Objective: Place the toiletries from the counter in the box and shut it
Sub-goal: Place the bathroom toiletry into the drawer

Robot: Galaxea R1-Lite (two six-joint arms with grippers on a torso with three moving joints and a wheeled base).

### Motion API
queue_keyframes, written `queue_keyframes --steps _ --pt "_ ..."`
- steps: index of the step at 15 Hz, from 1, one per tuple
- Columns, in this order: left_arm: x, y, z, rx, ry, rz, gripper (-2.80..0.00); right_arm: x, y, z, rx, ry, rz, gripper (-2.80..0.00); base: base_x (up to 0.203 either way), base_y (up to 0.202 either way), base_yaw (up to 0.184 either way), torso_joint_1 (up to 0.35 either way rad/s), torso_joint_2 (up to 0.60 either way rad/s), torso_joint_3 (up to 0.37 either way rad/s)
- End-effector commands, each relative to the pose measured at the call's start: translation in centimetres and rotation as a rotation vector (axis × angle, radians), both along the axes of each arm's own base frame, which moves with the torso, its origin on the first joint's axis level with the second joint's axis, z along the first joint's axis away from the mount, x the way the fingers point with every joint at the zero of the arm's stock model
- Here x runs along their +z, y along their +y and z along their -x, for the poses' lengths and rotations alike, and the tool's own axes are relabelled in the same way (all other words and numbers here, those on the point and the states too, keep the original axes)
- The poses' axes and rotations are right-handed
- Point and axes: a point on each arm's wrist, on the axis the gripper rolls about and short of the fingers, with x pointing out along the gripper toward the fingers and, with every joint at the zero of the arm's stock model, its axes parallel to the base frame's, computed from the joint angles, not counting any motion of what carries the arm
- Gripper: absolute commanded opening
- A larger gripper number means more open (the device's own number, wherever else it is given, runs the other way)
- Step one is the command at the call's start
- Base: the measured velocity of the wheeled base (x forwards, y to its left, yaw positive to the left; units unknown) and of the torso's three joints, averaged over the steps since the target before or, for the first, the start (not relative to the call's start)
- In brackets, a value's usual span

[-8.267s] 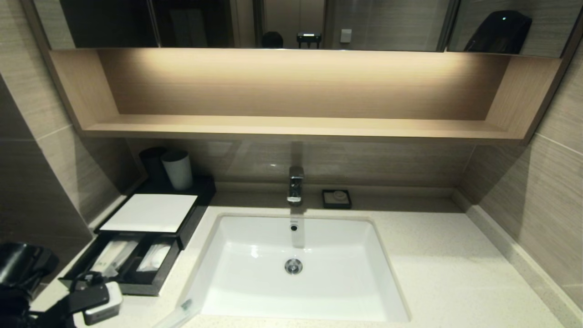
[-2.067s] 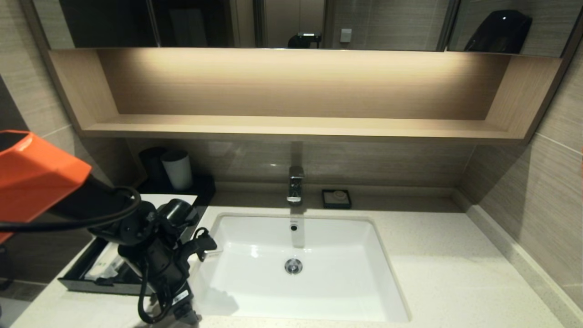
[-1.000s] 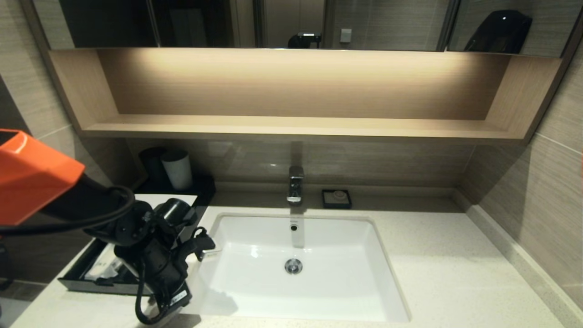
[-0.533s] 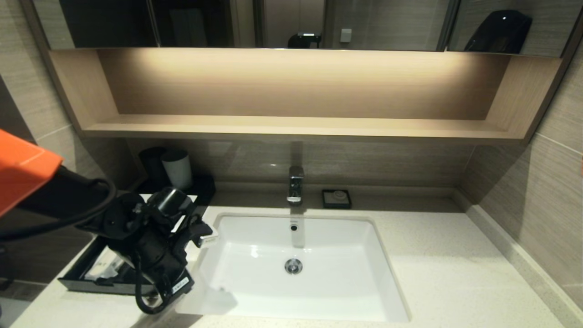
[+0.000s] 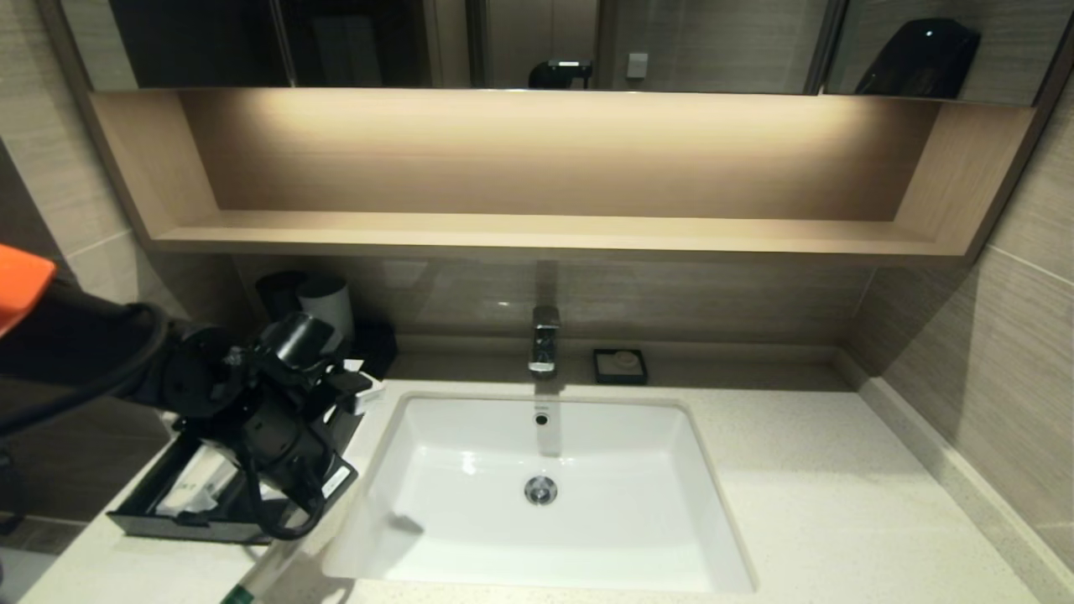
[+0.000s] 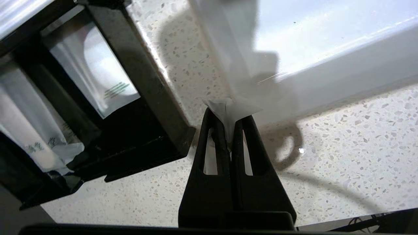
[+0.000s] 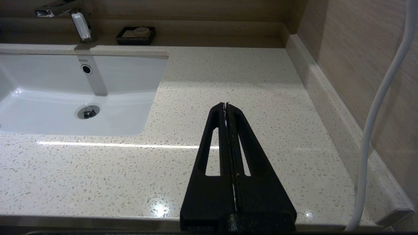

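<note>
Beside the sink's [image 5: 671, 470] left rim, above the counter [image 6: 343, 137]: left gripper [image 6: 232, 121] clamped on one end of a clear packet [image 6: 228, 65], lifted off the stone. Hangs slanted in the head view, down toward the front counter edge, with a green label at the low end [image 5: 239, 594]. Just beside it, on the counter's left: box [image 5: 336, 428] with drawer [image 6: 153, 98] pulled out, white top panel mostly hidden behind the arm. Lying in the drawer: a wrapped packet with green print [image 6: 98, 75] in one compartment, more whitish packets [image 6: 29, 130] in the next. Behind the box: cup [image 5: 329, 304]. By the tap [image 5: 544, 340]: soap dish [image 5: 620, 366]. Over bare counter right of the sink: right gripper [image 7: 227, 107], fingers pressed together, holding nothing, parked.
</note>
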Motion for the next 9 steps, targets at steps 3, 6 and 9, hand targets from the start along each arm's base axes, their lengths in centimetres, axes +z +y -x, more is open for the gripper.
queue_keyframes --steps 3,6,9 --pt "1.0 0.5 0.2 0.118 -0.047 -0.042 -2.80 0.0 0.0 0.0 0.000 -0.001 0.000 -2.80 0.000 0.000 0.000 0.000 0.00 0.000" --pt "1.4 0.7 0.1 0.216 -0.071 -0.042 -2.80 0.0 0.0 0.0 0.000 -0.001 0.001 -2.80 0.000 0.000 0.000 0.000 0.00 0.000" --pt "2.5 1.2 -0.3 0.306 -0.092 -0.041 -2.80 0.0 0.0 0.0 0.000 -0.001 0.000 -2.80 0.000 0.000 0.000 0.000 0.00 0.000"
